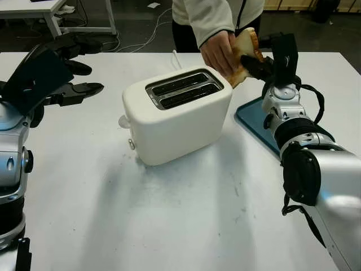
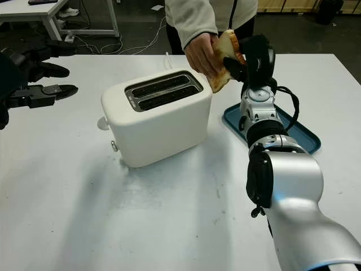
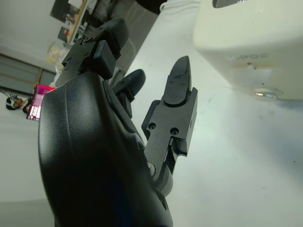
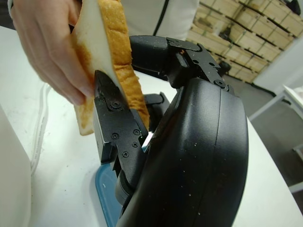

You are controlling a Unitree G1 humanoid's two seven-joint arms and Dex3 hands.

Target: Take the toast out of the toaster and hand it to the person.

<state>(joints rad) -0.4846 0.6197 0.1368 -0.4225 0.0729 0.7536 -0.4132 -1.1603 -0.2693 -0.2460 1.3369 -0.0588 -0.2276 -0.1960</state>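
over at nine o'clock on the white table, the left hand hangs above the surface with nothing in it, open and well clear of the toaster, most likely parked there so it stays out of the handover. toward the centre, the toaster sits with both slots facing up and looking dark and empty, which fits the toast already being out. from there toward one o'clock, the toast is held upright in the air beyond the toaster's far right corner, raised toward the person so it can be taken. the right hand has its fingers closed on the slice from the right, while the person's hand pinches it from the left, so both grip it at once. at three o'clock a blue tray lies partly behind the right arm. how firmly the person holds the slice is hard to judge, and the person is cut off above the chest.
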